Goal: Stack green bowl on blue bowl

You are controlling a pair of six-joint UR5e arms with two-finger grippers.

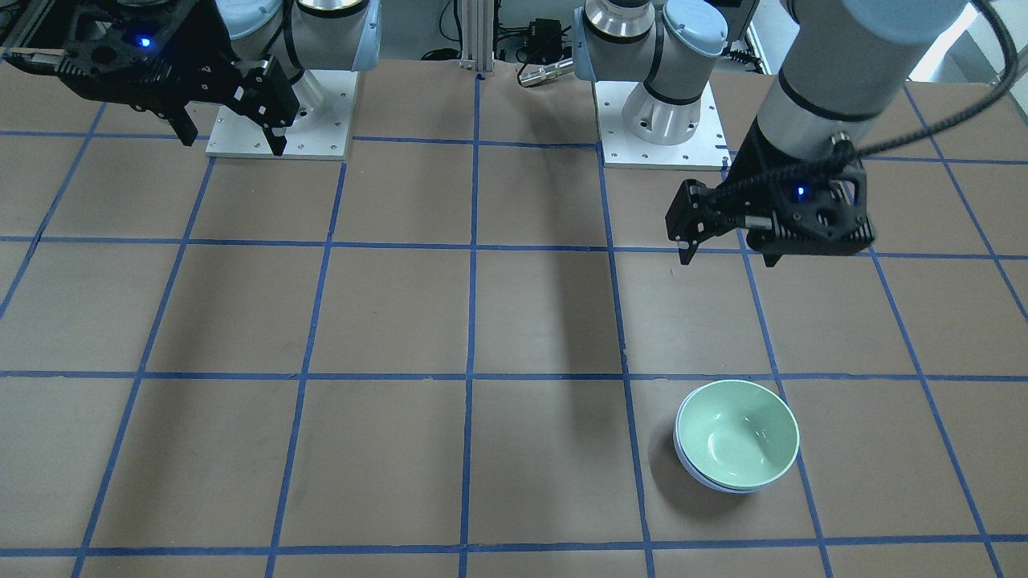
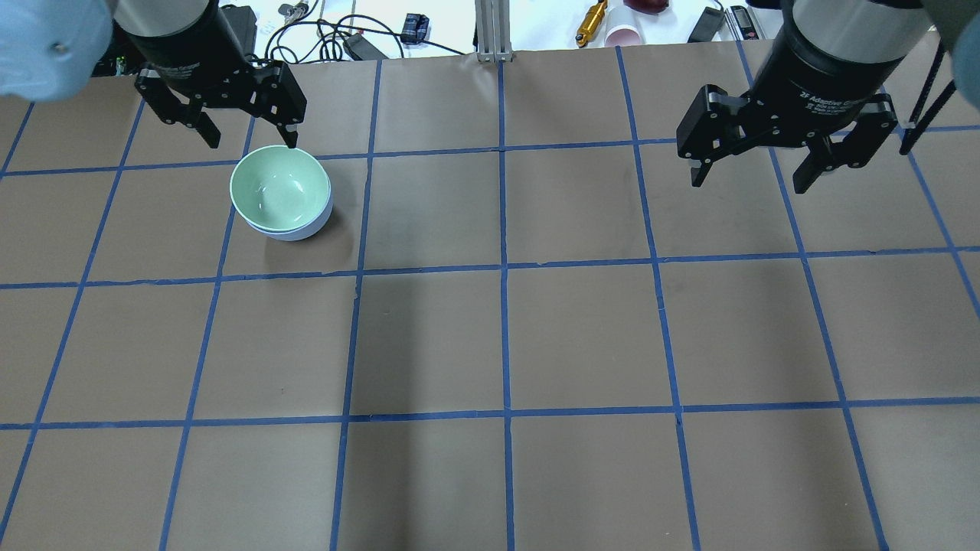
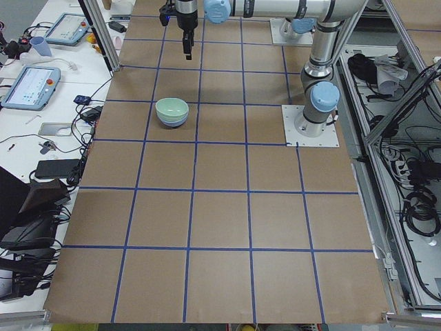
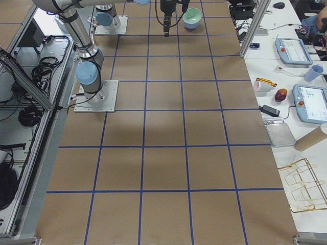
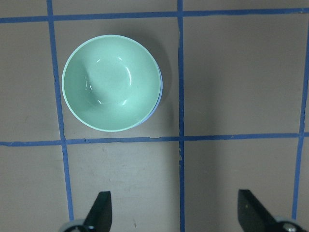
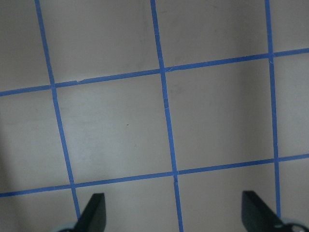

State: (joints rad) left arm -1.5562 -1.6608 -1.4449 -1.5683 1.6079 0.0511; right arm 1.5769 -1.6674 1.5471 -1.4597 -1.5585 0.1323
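Observation:
The green bowl [image 1: 739, 433] sits nested inside the blue bowl [image 1: 687, 467], and only a thin lavender edge of the blue bowl shows beneath it. The stack stands on the table on my left side, with the green bowl [image 2: 279, 187] resting in the blue bowl [image 2: 304, 232] in the overhead view. In the left wrist view the green bowl [image 5: 111, 82] covers nearly all of the blue bowl [image 5: 159, 96]. My left gripper [image 2: 253, 143] is open and empty, raised above the table beside the stack. My right gripper [image 2: 748, 184] is open and empty, far off to the right.
Brown paper with a blue tape grid covers the table [image 2: 505, 344]. The two arm base plates [image 1: 279, 120] [image 1: 662, 128] stand at the robot's edge. A gold cylinder [image 2: 591, 23] and a paper cup [image 2: 625, 34] lie beyond the far table edge.

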